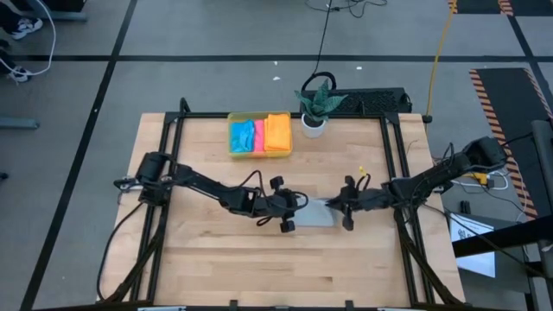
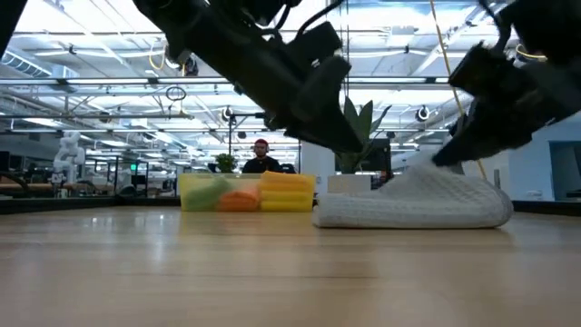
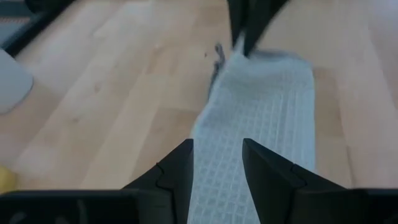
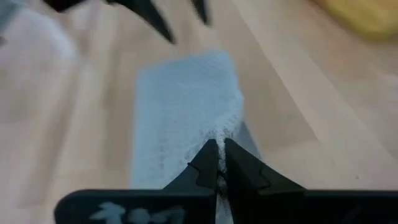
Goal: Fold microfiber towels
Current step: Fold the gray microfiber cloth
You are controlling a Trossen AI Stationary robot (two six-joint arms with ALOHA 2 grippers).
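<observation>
Grey towel [image 1: 318,213] lies mid-worktop [image 1: 225,259], part-folded. Right claw [image 4: 217,163] pinches its right edge shut; left claw [image 3: 216,167] hovers half-wide over the left end. Advice: carry the pinched edge across low, align corners, then release. Count: 1 grey towel out; 3 colours visible in the far tray [image 1: 233,130].

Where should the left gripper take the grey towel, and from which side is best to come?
Probably the end edge of the grey towel nearest the left gripper, approached level from the left. The right gripper pinches the opposite end, and the strip rises to a peak there.
</observation>
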